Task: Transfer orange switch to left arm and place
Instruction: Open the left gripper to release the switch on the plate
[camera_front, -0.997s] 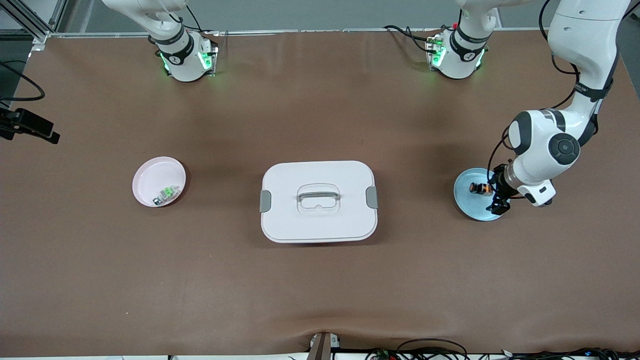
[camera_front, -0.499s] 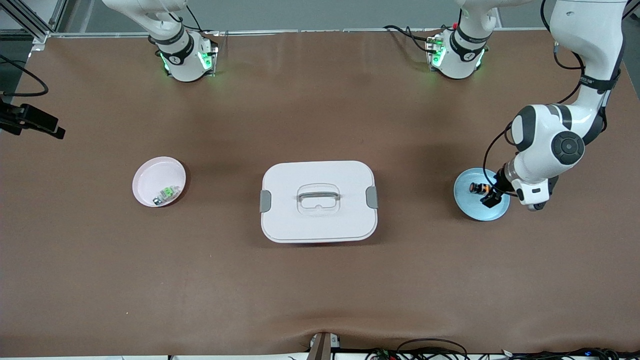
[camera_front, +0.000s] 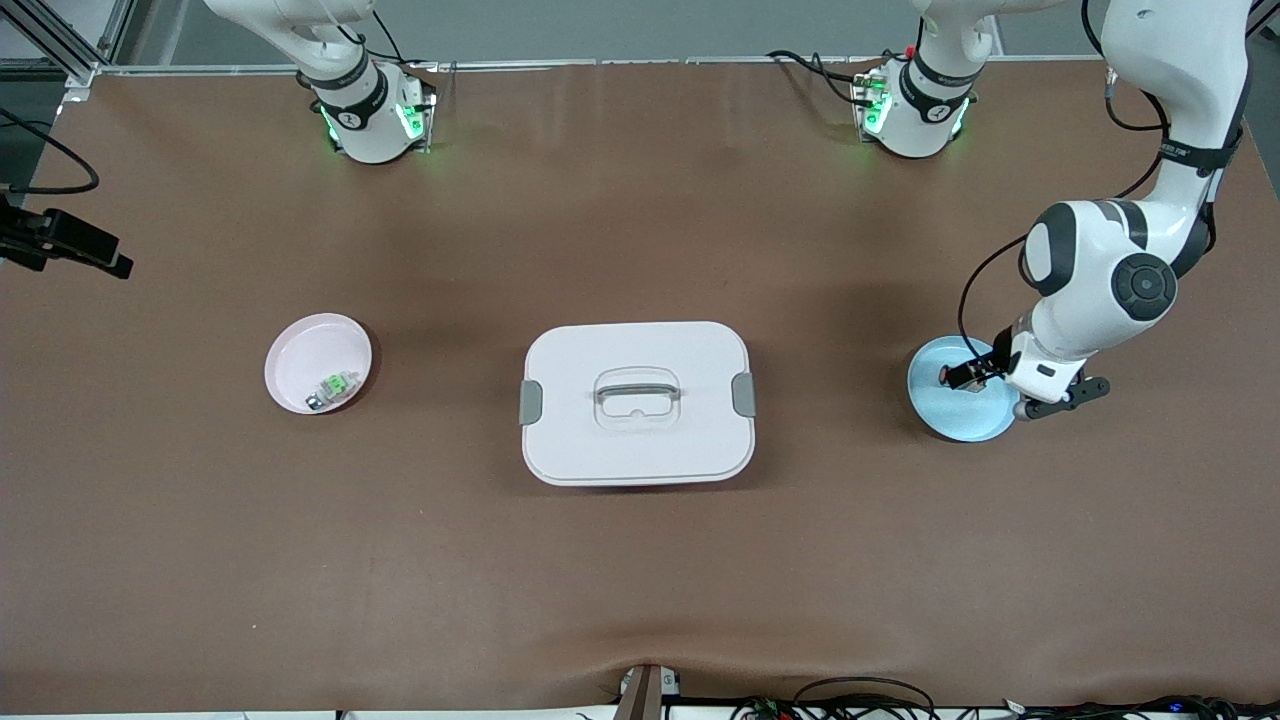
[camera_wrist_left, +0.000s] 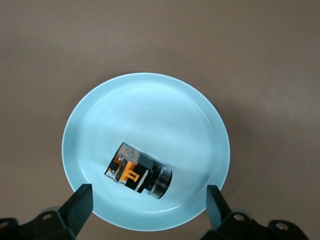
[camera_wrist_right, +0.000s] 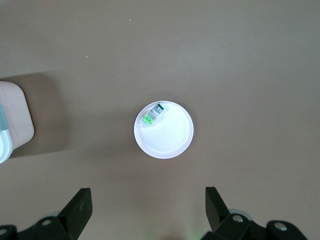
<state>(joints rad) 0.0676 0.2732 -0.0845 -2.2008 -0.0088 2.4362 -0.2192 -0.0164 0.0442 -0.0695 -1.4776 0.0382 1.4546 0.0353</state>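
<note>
Box (camera_front: 637, 402) sits between both plates (camera_front: 318, 362).

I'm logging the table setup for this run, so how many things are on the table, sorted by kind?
Plates: 2, a pink plate and a blue plate
Small components: 2, the orange switch on the blue plate and a green-and-silver component on the pink plate
Boxes: 1, the white box between the plates
Total: 5

surface: brown table (camera_front: 640, 560) | on it: white box (camera_front: 637, 402), pink plate (camera_front: 300, 355), blue plate (camera_front: 950, 420)
</note>
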